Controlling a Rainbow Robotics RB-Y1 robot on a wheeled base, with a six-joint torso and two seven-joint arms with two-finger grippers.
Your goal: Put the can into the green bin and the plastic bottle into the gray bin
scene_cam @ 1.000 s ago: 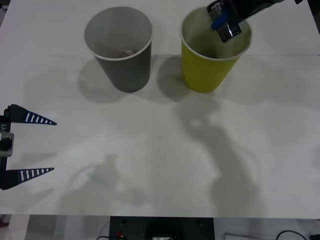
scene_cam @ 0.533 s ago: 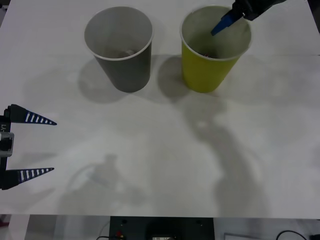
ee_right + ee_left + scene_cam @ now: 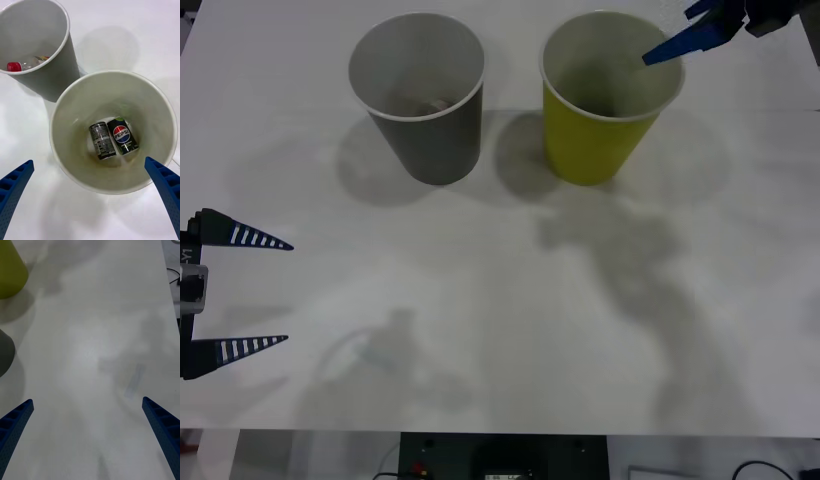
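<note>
2 cans (image 3: 113, 139) lie in the green bin (image 3: 595, 150); the gray bin (image 3: 435, 140) stands to its left.

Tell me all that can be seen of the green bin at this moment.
The green bin is a tapered paper cup, yellow-green outside, with a white inside and white rim. It stands upright on the white table, to the robot's right of the gray bin and apart from it. At its bottom lie two small cans side by side, one with a Pepsi label. The right gripper hangs open above its rim, touching nothing.
</note>
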